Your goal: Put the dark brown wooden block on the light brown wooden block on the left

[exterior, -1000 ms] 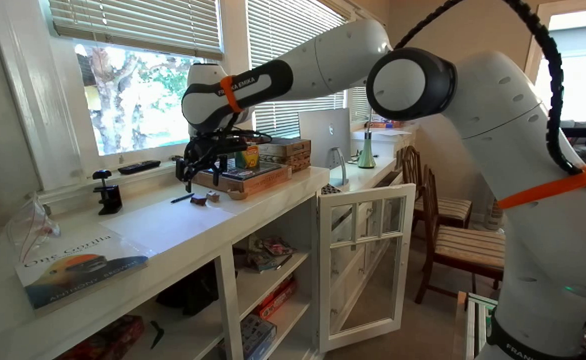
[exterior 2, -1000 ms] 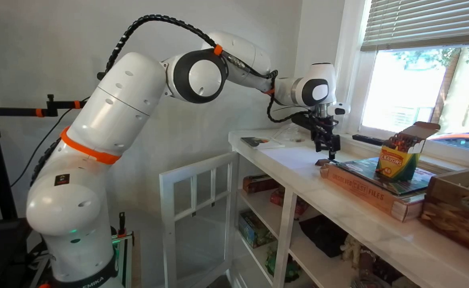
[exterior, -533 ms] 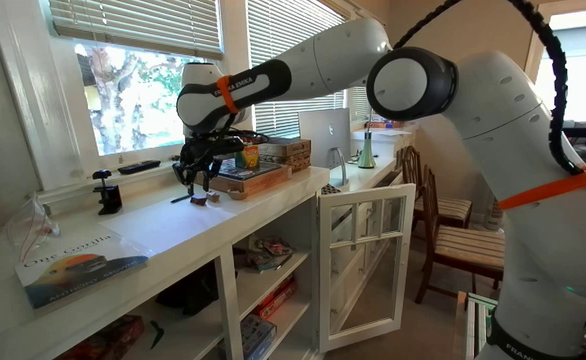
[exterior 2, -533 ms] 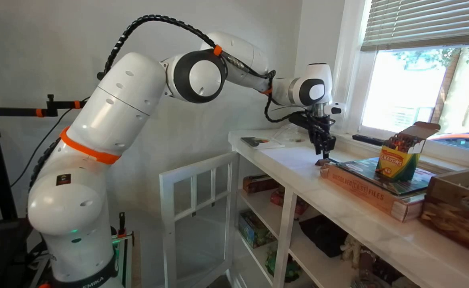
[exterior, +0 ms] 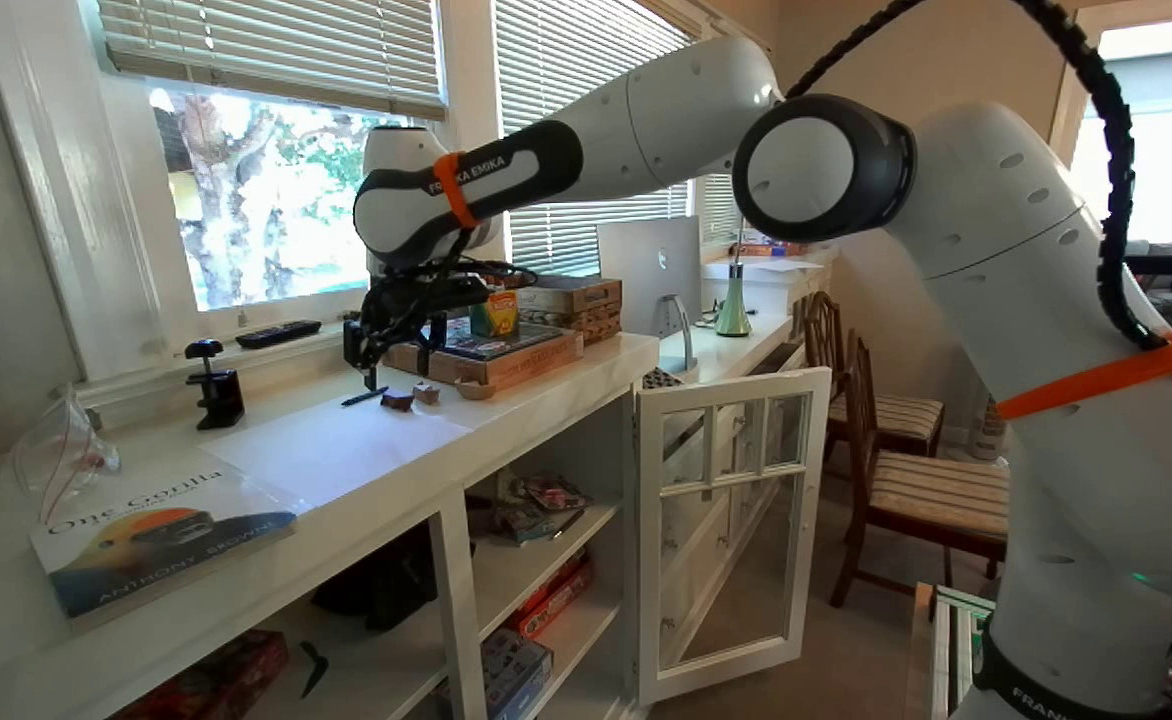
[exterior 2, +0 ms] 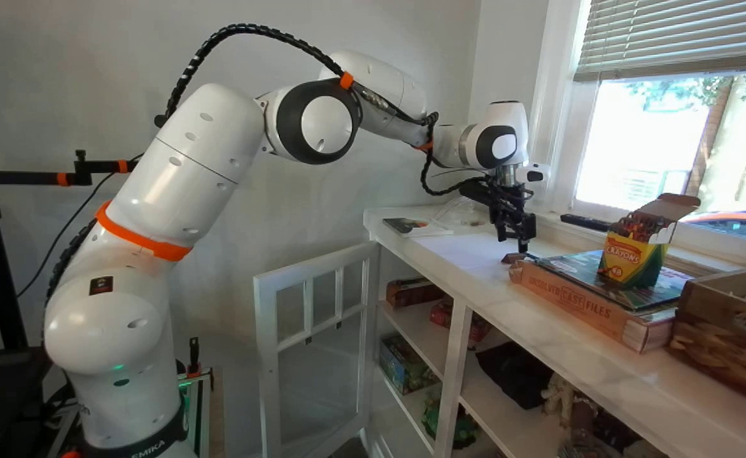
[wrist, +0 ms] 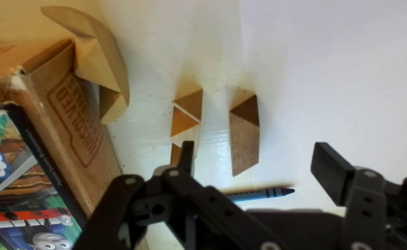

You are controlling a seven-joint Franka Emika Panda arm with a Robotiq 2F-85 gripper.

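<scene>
Gripper (wrist: 258,162): jaws wide apart, hanging above the counter (wrist: 144,139).
Dark block (wrist: 245,142): lying by the paper's (wrist: 339,69) edge, just beside the light block (wrist: 181,121), a small gap between them.
Light block: sitting between the dark block and the box (wrist: 85,139).
Crayon (wrist: 255,195): blue, near the dark block's end.

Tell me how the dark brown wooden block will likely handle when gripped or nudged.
The dark brown wooden block looks rigid, with straight, crisp edges, so it should barely give when squeezed. Its angled facets might make a crooked grip slip. Those flat faces suggest sliding rather than rolling.
</scene>
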